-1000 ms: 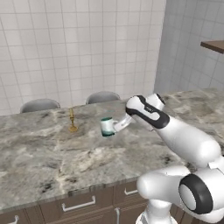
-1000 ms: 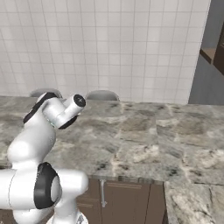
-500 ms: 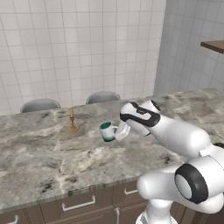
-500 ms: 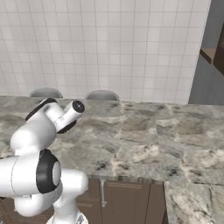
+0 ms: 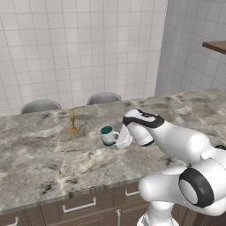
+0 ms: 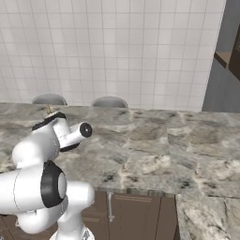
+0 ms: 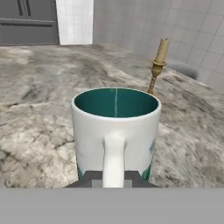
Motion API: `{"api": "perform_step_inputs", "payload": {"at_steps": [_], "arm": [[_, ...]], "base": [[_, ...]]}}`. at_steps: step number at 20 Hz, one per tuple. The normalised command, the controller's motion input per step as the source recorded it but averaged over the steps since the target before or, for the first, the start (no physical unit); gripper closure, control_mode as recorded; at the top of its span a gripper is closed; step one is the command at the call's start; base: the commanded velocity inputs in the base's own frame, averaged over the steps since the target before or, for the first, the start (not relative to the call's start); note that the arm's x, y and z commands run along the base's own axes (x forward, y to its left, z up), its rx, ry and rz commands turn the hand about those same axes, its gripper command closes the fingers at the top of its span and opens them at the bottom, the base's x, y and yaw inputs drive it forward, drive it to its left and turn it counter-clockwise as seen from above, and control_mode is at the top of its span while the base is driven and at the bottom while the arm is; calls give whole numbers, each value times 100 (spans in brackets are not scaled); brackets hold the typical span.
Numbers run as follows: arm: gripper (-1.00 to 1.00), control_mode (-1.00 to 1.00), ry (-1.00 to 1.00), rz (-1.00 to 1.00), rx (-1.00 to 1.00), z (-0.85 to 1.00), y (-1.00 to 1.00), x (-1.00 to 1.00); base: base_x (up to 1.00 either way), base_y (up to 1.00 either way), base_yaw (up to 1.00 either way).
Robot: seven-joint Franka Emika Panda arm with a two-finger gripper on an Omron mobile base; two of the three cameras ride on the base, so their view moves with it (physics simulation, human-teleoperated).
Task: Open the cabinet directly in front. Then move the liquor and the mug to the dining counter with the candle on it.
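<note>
1. the gripper (image 5: 118,138) is pinched on the handle of the mug (image 5: 107,135); in the hand view the two dark tips sit either side of the white handle (image 7: 114,158), pressed in tight.
2. the mug stands upright on or just above the dining counter (image 5: 39,163), about midway between its front and back edges, near the candle (image 5: 73,122) but apart from it, the candle nearer the back edge.
3. to set it down well, i judge the hand should lower straight until the base rests flat on the stone, then let the fingers part and draw back along the handle's line, not sideways, so the mug does not tip or slide toward the candle.
4. the mug's long axis is vertical, teal mouth (image 7: 116,103) up; its handle points back at the arm, toward the counter's front right, away from the candle.
5. the candle in its golden holder also stands upright.
</note>
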Motion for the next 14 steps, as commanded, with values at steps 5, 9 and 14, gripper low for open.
{"api": "perform_step_inputs", "payload": {"at_steps": [5, 9, 14], "arm": [[100, -100, 3, -1, 0, -18, 31, 56], [100, -100, 11, 0, 0, -20, 36, 64], [100, -100, 5, 0, 5, -42, 31, 49]], "base": [[0, 0, 0], [0, 0, 0], [0, 0, 0]]}}
